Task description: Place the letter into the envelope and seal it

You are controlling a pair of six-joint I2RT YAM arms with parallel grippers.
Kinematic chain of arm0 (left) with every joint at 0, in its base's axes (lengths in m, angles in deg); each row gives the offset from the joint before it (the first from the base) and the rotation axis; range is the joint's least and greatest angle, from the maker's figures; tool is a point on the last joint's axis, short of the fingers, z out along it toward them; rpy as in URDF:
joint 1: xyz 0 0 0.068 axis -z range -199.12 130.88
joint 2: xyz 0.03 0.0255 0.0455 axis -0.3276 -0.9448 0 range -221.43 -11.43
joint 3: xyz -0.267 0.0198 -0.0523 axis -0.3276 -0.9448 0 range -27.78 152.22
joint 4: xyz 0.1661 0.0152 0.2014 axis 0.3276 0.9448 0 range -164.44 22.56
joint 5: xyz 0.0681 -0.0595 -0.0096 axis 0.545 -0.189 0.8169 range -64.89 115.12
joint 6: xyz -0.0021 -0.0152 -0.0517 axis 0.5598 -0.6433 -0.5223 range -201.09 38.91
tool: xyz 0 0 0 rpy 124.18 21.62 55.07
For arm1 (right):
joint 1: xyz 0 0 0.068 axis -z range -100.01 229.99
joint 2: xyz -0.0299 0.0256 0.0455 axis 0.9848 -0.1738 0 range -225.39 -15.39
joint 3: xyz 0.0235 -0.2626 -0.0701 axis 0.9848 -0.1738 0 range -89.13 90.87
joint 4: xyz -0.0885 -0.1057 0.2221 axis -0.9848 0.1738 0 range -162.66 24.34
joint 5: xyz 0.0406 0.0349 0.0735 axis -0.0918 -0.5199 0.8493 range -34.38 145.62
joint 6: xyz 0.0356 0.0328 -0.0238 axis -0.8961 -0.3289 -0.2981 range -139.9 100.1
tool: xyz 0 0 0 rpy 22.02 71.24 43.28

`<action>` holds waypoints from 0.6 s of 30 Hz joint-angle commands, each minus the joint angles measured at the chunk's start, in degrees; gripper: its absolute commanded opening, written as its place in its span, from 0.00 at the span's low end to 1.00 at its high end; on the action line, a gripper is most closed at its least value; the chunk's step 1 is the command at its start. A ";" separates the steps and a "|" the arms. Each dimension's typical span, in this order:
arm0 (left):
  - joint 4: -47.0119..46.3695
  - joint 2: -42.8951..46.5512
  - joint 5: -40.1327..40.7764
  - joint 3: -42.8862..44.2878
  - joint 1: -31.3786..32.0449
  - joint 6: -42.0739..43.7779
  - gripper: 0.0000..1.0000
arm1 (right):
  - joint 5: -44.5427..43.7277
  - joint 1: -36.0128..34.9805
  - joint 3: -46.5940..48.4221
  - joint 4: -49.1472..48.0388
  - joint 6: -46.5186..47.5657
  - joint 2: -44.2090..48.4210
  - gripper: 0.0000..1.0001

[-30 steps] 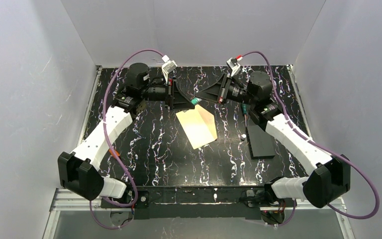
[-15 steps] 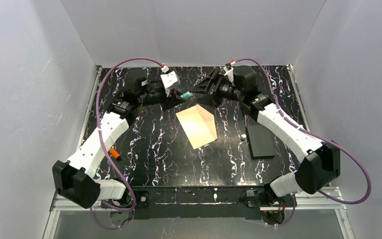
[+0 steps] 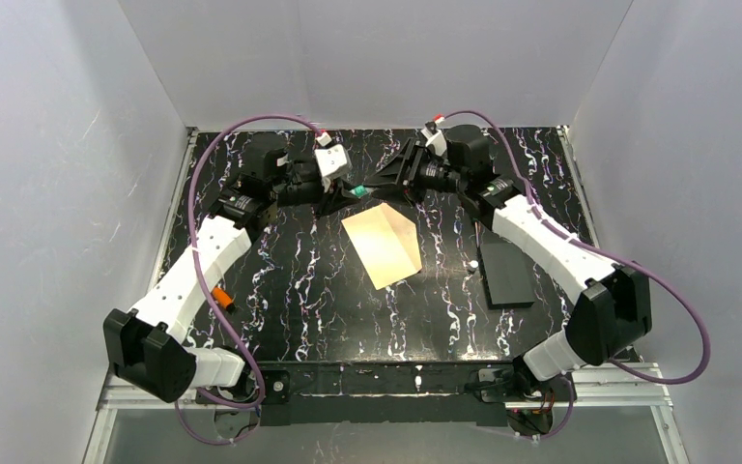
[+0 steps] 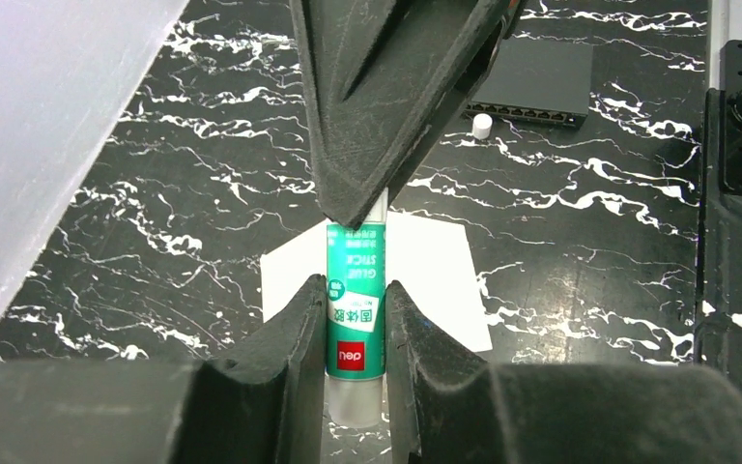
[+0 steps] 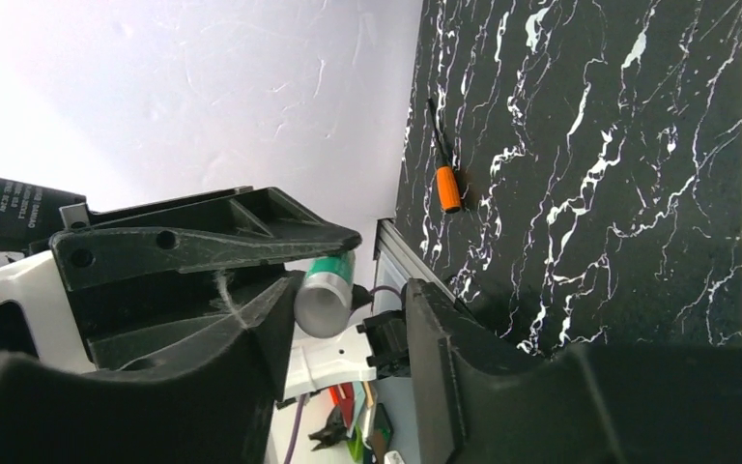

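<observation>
The jaws of the left gripper (image 4: 356, 327) pinch a green glue stick (image 4: 355, 275). Those of the right gripper (image 5: 353, 295) are spread around its other end.

Cream-tan envelope (image 3: 386, 253), green glue stick (image 4: 355, 300), table (image 3: 290, 280) — black, white-veined
</observation>
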 commanded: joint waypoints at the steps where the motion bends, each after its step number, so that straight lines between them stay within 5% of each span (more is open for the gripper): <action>1: 2.66 -0.65 -3.17 3.34 -0.05 1.04 0.00 | 2.62 -0.25 4.94 -0.03 3.15 -2.39 0.50; 12: 3.08 -3.20 0.19 4.42 -0.14 -2.71 0.07 | 4.23 -0.18 5.58 -1.09 0.48 -2.60 0.07; 13: 3.53 -3.47 0.30 4.54 -0.15 -2.70 0.07 | 4.37 -0.17 5.56 -0.90 0.40 -2.47 0.09; 16: 4.16 -4.01 -0.22 4.57 -0.23 -2.44 0.00 | 5.46 -0.18 5.45 -0.45 0.18 -2.54 0.48; 18: 4.45 -4.20 -0.34 4.73 -0.16 -2.05 0.00 | 6.06 -0.18 5.26 -0.46 0.42 -2.54 0.58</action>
